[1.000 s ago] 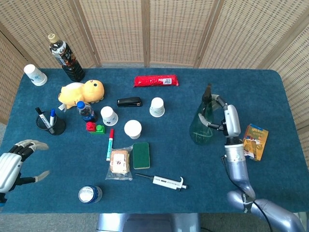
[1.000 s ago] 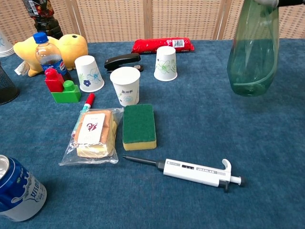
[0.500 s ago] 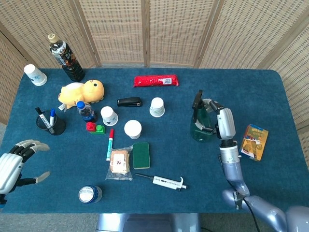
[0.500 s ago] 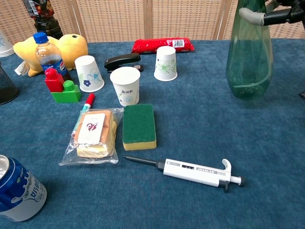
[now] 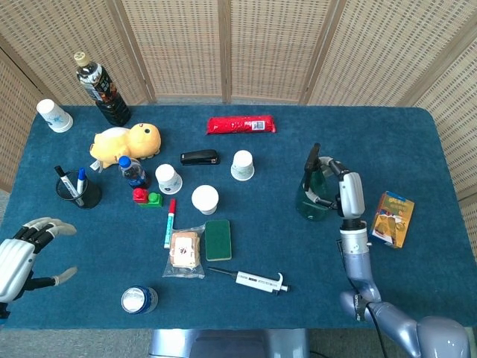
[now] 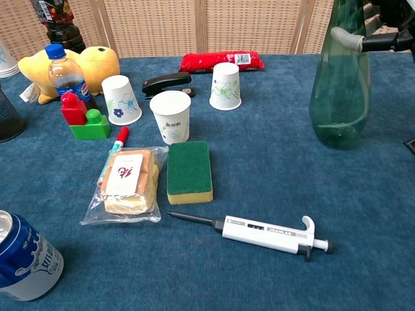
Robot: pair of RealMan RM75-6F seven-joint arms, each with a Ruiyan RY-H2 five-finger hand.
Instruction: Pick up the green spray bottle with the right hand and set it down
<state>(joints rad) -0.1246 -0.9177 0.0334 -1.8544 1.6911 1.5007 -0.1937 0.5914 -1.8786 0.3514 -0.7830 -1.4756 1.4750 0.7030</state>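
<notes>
Translucent green spray bottle (image 5: 308, 195), upright on the blue cloth (black nozzle on top), right of centre

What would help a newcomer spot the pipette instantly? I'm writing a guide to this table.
Start at the near edge of the blue table, in front of the green sponge. The pipette lies flat there, white with a thin dark tip pointing left; nothing nearby is as long and slim.
</notes>
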